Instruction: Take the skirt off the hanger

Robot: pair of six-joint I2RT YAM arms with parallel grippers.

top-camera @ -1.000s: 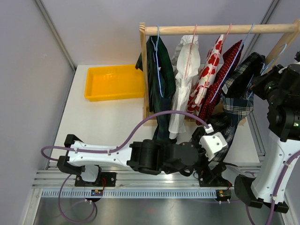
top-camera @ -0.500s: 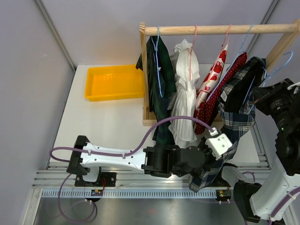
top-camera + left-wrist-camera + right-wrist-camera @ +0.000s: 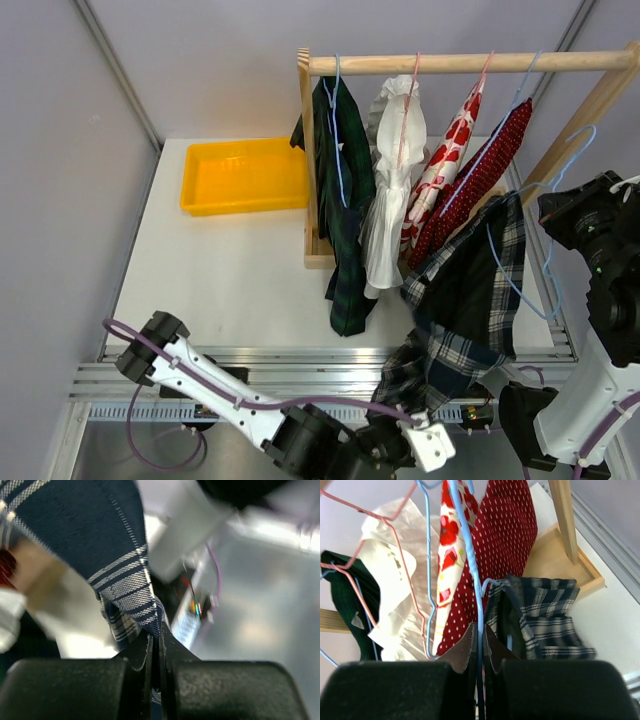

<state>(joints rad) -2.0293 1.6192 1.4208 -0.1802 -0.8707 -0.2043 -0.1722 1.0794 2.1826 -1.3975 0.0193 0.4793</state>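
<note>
Left claw (image 3: 155, 647), clamped on the plaid skirt (image 3: 465, 290), holds it taut while right claw (image 3: 479, 637) pinches the blue wire hanger (image 3: 468, 575) as an anchor.

- The left gripper (image 3: 155, 651): two black fingers (image 3: 70, 690) fill the lower edge, jaws pressed together on a fold of cloth.
- The skirt (image 3: 95, 535): navy plaid with white stripes, rising from the jaws and spreading above and to their left.
- A purple cable (image 3: 216, 572) and a small board (image 3: 196, 609) with a green light: just right of the jaws.
- A grey surface (image 3: 270, 630): blurred, further right.
- Red, tan and white patches: left of the jaws, too blurred to identify.
</note>
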